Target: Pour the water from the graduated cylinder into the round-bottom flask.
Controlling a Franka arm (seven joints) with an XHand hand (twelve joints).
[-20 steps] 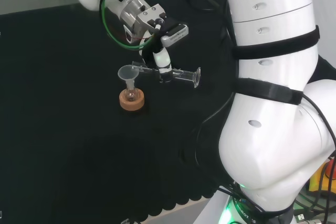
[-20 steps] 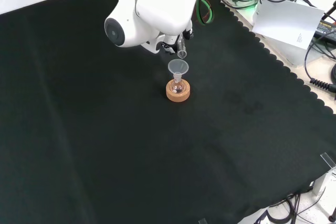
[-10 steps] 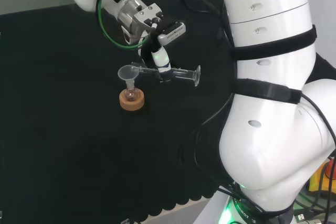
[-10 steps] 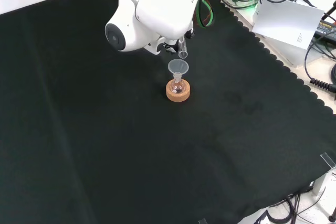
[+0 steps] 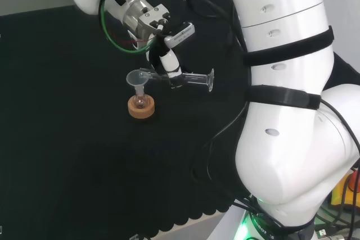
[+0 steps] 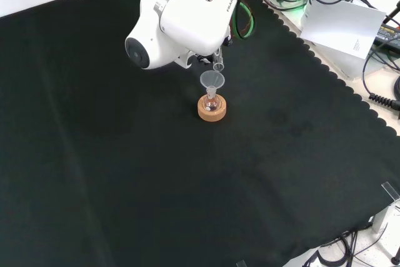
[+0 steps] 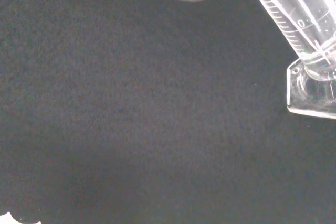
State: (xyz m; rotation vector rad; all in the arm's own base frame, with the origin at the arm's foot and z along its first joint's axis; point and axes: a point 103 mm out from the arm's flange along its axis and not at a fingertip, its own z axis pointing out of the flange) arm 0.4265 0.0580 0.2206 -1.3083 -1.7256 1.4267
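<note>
Hand (image 5: 167,63) clamped round graduated cylinder (image 5: 183,78), mid-air. Head view: cylinder's long axis near horizontal, base toward right, mouth toward left over funnel (image 5: 136,78). Funnel sits in round-bottom flask (image 5: 140,102) on cork ring (image 5: 141,109), directly below the mouth.

Hand (image 5: 167,63) grips near-horizontal cylinder (image 5: 188,78), mouth seemingly over funnel (image 5: 136,78) in flask (image 5: 140,103).

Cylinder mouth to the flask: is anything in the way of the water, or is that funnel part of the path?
Nothing visible blocks it. The hand holds the graduated cylinder about level, its mouth at the rim of the funnel. The funnel sits in the neck of the round-bottom flask on its cork ring, so it is the path.
</note>
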